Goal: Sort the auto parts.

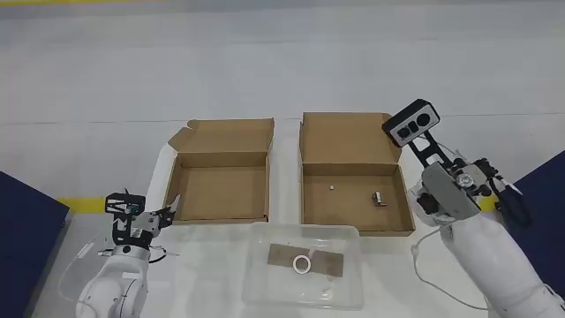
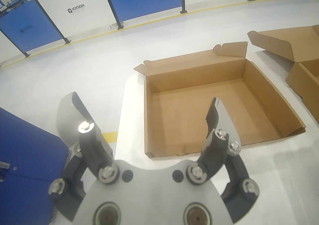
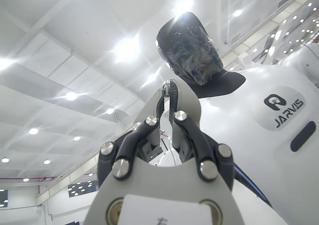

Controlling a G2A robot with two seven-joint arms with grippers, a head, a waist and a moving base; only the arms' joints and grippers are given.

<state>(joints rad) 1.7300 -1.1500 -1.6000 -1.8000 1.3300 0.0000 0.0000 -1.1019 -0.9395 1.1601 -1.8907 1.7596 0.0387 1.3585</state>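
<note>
Across the white worktop two open cardboard boxes sit side by side, their lids folded back. On the robot's left is the left box. The right box holds a tiny pale piece near its middle and a little bracket closer to its right wall, the two well apart.

Just in front of the boxes, between them, lies a clear plastic tray. A brown card strip lies flat on its floor, and a silvery ring rests on that strip.

Down at the near left corner of the left box the left gripper hovers low over the worktop. Its jaws are spread wide, with nothing between them.

Beside the right box's outer wall the right arm is lifted, and the right gripper points up toward the ceiling. Its jaws are drawn in almost tip to tip, pinching a small silvery threaded part right at their ends.
</note>
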